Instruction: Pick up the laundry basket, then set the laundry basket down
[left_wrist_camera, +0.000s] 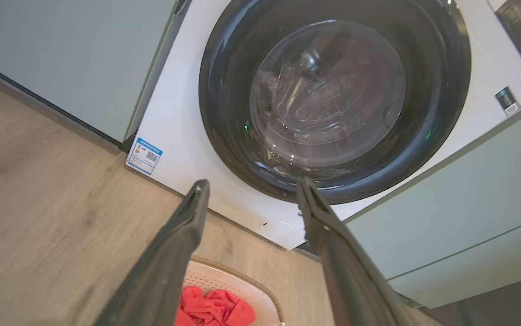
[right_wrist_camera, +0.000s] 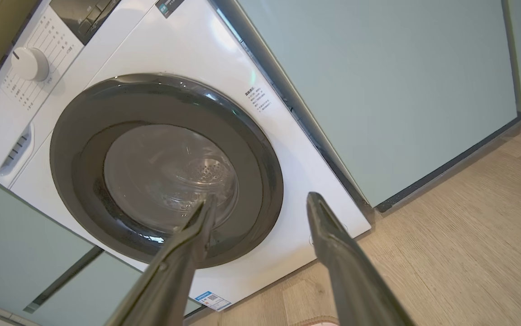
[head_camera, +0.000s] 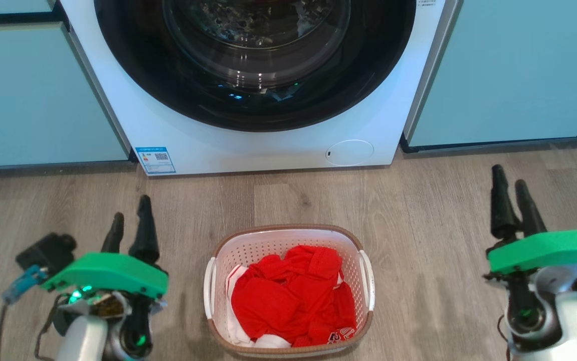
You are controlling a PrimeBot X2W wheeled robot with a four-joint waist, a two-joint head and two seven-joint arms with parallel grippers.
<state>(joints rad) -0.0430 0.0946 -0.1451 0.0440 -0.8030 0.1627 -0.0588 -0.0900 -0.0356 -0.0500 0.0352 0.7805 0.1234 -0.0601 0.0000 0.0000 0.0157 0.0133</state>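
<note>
The white perforated laundry basket [head_camera: 288, 240] with a brown rim stands on the wood floor, bottom centre of the head view, holding crumpled red clothes [head_camera: 293, 301]. Its far rim [left_wrist_camera: 242, 277] peeks between my fingers in the left wrist view, and a sliver of the rim [right_wrist_camera: 317, 320] shows at the bottom of the right wrist view. My left gripper [head_camera: 130, 223] hovers open to the basket's left, well apart from its white handle [head_camera: 209, 288]. My right gripper [head_camera: 511, 193] is open far to the basket's right. Both grippers are empty.
A white front-loading washing machine [head_camera: 268, 145] with a dark round door stands straight ahead beyond the basket. Pale green cabinet fronts [head_camera: 514, 75] flank it on both sides. Bare wood floor [head_camera: 418, 210] lies between the basket and the machine and around both grippers.
</note>
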